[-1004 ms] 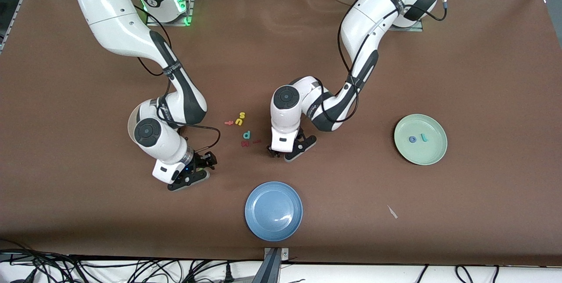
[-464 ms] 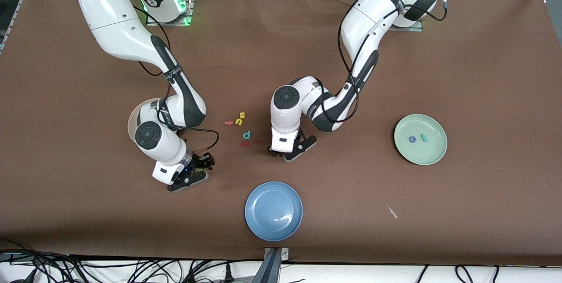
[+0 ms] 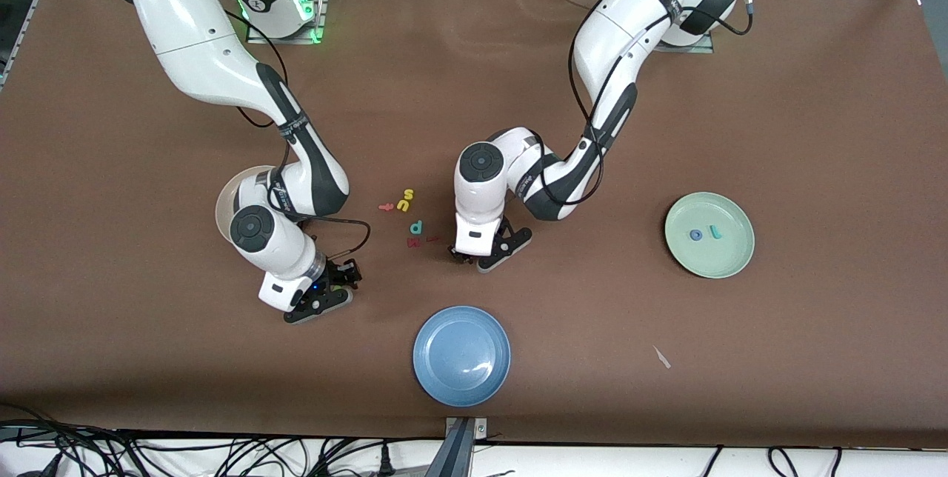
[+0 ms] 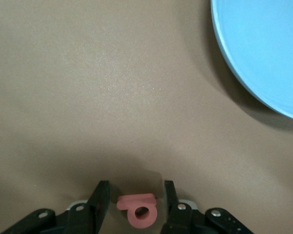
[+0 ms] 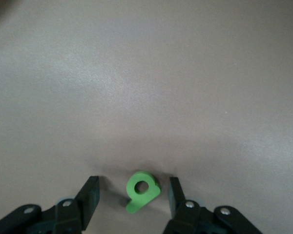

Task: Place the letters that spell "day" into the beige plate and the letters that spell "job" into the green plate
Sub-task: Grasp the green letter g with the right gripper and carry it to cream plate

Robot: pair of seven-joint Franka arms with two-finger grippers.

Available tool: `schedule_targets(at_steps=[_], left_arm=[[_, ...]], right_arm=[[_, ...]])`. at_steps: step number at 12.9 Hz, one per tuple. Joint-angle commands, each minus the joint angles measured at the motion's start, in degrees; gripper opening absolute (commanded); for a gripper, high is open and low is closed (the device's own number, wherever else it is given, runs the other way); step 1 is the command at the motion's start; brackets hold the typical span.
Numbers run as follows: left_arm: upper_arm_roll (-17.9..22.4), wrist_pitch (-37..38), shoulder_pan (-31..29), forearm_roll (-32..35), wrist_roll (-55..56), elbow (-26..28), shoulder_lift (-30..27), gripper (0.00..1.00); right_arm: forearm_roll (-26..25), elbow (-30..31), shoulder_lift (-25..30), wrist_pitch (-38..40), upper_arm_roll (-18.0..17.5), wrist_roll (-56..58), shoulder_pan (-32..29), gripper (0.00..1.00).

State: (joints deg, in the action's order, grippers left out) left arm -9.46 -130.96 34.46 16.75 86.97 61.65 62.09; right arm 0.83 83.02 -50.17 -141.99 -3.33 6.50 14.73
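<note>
Left hand (image 4: 133, 207) low on surface (image 3: 740, 92), fingers apart astride salmon "b" (image 4: 138, 211), not gripping; centre, then close.
Right hand (image 5: 133, 200) likewise open around green letter (image 5: 142, 190).
Green plate (image 3: 733, 258) at left arm's end holds blue "o" (image 3: 696, 235), teal "j" (image 3: 715, 231).
Beige plate (image 3: 224, 203) under right arm.
Blue plate (image 3: 461, 355) near: skirt rim.

Salmon "b" (image 4: 138, 212) flat on table, between open left gripper fingers, no contact. Green "a" (image 5: 142, 190) flat on table. Green plate (image 3: 733, 258) at left arm's end holds blue "o" (image 3: 696, 235) and teal "j" (image 3: 715, 232), side by side. Beige plate (image 3: 224, 204) mostly hidden under right arm.
</note>
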Motion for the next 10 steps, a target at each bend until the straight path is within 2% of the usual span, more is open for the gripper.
schedule_targets(at_steps=[1,3,5,8,10], left_arm=[[0.7,0.3,1.0,-1.2,-0.8,-2.1,1.1,0.52],[0.7,0.3,1.0,-1.2,-0.8,-2.1,1.1,0.51],[0.7,0.3,1.3,-1.2,-0.8,-2.1,1.2,0.51],[0.8,0.2,1.1,-1.2,-0.8,-2.1,1.3,0.50],[0.8,0.1,1.0,-1.2,-0.9,-2.1,1.3,0.46]], right_arm=[[0.1,0.3,-0.5,-2.1,0.2,1.1,0.0,0.60],[0.2,0.7,-0.5,-2.2,0.6,2.5,-0.1,0.47],[0.5,0.7,-0.5,-2.2,1.0,3.1,-0.1,0.39],[0.5,0.7,-0.3,-2.2,1.0,3.1,-0.1,0.34],[0.6,0.7,-0.1,-2.2,1.0,3.7,-0.2,0.32]])
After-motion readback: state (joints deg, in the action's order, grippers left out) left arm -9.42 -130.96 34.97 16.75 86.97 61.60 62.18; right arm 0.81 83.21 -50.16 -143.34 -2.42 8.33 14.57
